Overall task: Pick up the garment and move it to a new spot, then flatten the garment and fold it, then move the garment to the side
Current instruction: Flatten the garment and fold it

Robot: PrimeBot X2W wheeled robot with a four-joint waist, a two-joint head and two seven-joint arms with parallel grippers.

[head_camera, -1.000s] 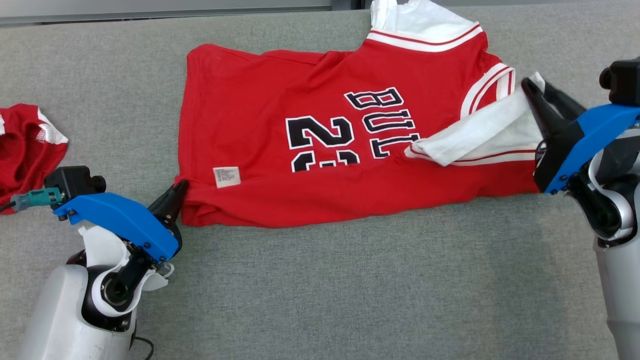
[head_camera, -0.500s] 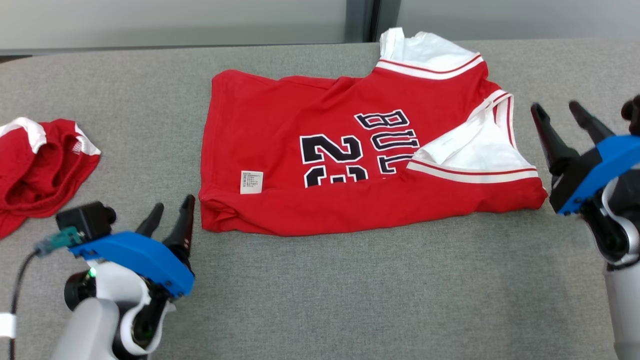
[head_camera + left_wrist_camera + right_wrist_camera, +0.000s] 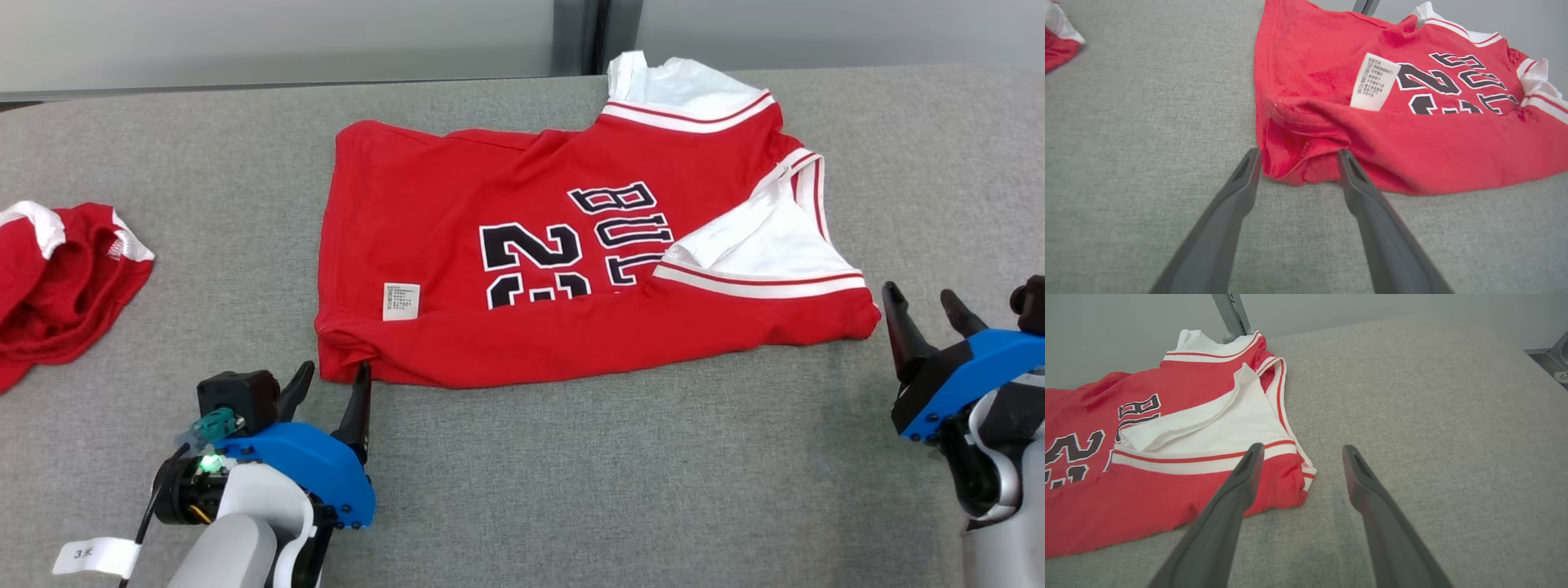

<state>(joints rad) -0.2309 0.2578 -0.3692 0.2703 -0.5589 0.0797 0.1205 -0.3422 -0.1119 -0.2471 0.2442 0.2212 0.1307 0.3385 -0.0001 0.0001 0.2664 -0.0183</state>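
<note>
In the head view, the red sleeveless fabric jersey (image 3: 571, 269) with black-and-white lettering lies folded lengthwise across the middle of the grey felt-covered surface (image 3: 571, 490). A crumpled red cloth (image 3: 65, 278) sits well apart at the far left. The left tool (image 3: 335, 371) is spread just beside the jersey's near left corner. The right tool (image 3: 919, 292), also spread, sits near its right end and holds nothing. In the left wrist view, the bunched hem corner lies between the dark fingers (image 3: 1241, 192), near a white care label (image 3: 1375, 81). In the right wrist view, a white lining flap (image 3: 1220, 424) lies turned over the red. A pinch at that loose corner might catch only the top layer, undoing the fold.
</note>
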